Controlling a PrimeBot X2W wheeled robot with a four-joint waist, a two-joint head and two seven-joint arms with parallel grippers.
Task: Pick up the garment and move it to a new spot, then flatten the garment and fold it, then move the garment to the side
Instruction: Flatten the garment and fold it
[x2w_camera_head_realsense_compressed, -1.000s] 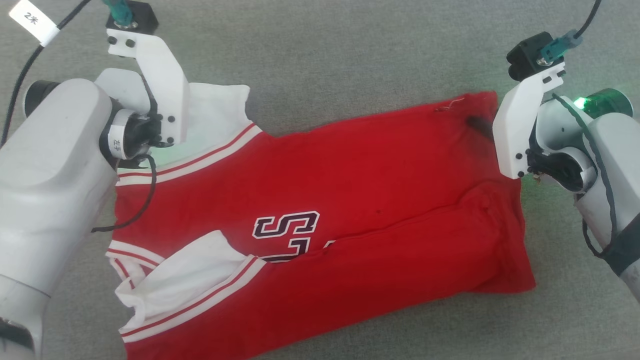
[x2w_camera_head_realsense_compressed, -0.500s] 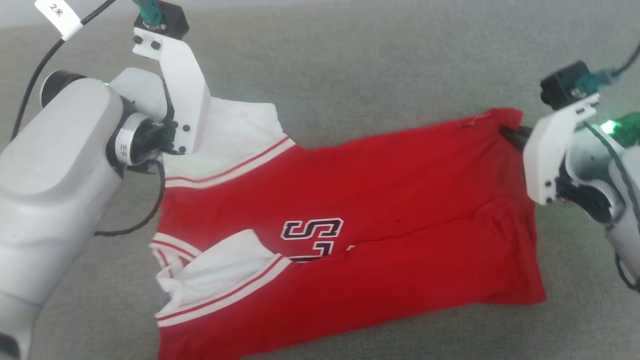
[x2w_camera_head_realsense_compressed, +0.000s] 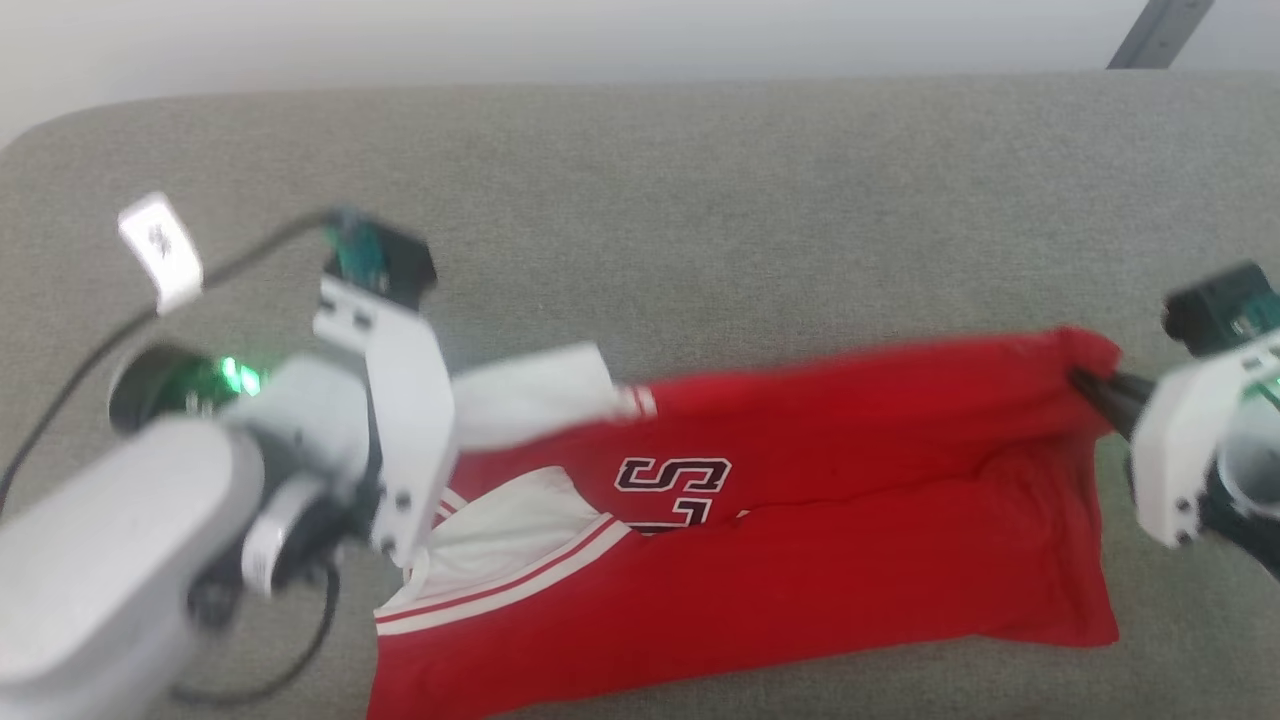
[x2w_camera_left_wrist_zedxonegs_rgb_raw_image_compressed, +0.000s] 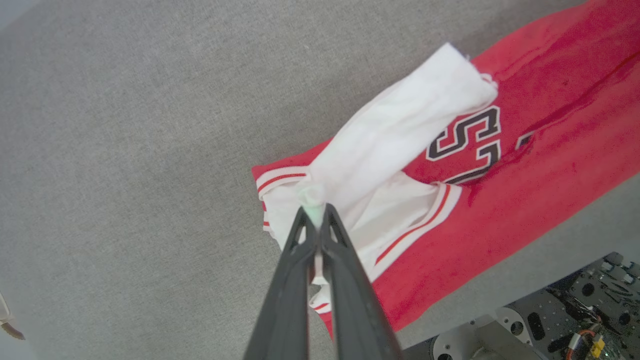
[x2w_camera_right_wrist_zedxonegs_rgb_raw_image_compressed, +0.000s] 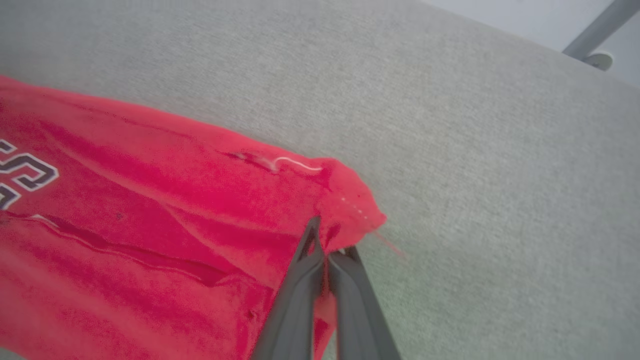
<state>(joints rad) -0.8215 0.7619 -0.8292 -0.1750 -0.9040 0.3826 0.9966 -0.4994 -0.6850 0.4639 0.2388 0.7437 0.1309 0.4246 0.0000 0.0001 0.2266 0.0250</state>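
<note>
Left gripper is pinched tight on the white sleeve. Right gripper is clamped on the red hem corner. The jersey is strung between them. The edge they hold looks raised, and the rest lies on the grey pad below both grippers. Probably a fold of the far edge over the rest. Carry both ends over toward the near side, lower them and keep the cloth taut. The thin sleeve pinch may slip.

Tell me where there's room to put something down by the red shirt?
The grey surface beyond the jersey is bare. Crowded at both ends: the left gripper pinches a white sleeve, the right gripper a red corner.
</note>
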